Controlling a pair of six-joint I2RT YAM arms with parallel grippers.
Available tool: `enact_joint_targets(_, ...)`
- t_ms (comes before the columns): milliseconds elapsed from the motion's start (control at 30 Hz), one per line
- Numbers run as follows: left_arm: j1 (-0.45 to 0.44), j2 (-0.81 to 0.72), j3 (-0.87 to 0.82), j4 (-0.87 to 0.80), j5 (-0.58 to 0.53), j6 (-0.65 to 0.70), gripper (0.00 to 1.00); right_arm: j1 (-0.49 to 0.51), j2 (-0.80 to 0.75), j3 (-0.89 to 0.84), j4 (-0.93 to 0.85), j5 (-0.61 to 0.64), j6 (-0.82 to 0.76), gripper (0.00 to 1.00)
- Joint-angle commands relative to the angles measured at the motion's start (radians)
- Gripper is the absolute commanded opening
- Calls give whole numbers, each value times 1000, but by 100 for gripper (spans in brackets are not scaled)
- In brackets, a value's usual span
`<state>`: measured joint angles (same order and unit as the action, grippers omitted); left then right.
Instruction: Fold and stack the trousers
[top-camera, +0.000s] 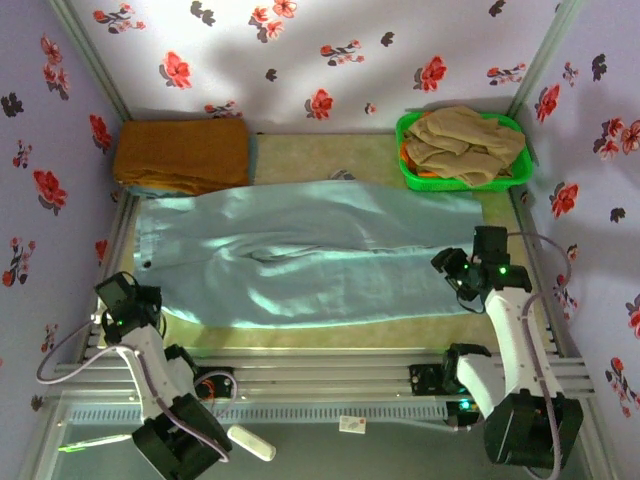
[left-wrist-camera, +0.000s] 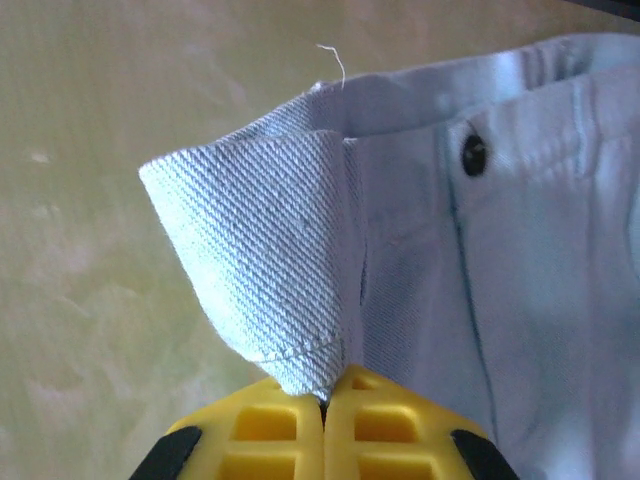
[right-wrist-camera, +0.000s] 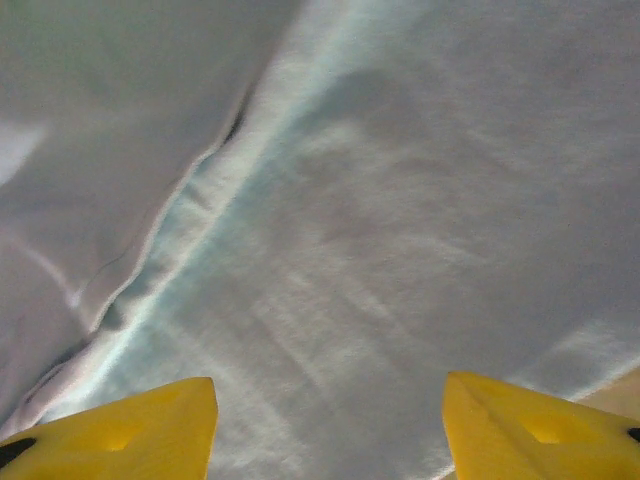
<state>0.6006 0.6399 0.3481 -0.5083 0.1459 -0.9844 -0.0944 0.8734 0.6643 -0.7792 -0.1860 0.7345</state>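
1 pr trousers (top-camera: 300, 250), 1 basket (top-camera: 404, 135), prob 1 cloth (top-camera: 180, 150).

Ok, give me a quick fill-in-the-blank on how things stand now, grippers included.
1. The left gripper is ____ on a waistband corner of the trousers.
2. The right gripper is over the trousers with its jaws ____.
3. The basket holding the beige garment is coloured ____.
Missing words: shut; open; green.
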Motion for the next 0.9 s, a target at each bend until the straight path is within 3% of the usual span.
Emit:
enact_joint_targets(0,5,-31,71,-101,100,20,0,-40,-32,-38,-123,184,73,69)
enact_joint_targets(200,5,-61,152,-151,133,50,0,-111,-72,-93,-159,247,168,81)
enact_joint_targets(400,5,-50,207,-150,155,58,0,-117,12,-164,-104,253,267,82)
enact_joint_targets(567,6,-42,236,-153,168,66,0,-123,123,-224,3,170,311,80)
enact_joint_targets(633,5,-38,247,-154,169,69,0,-123,158,-239,58,143,318,72)
enact_joint_targets(700,5,-33,261,-165,172,73,0,-124,183,-243,106,131,315,58)
enact_joint_targets(767,5,-32,277,-175,179,78,0,-126,189,-238,132,105,293,30)
enact_joint_targets(867,5,-40,310,-207,179,92,0,-127,146,-222,113,116,260,3)
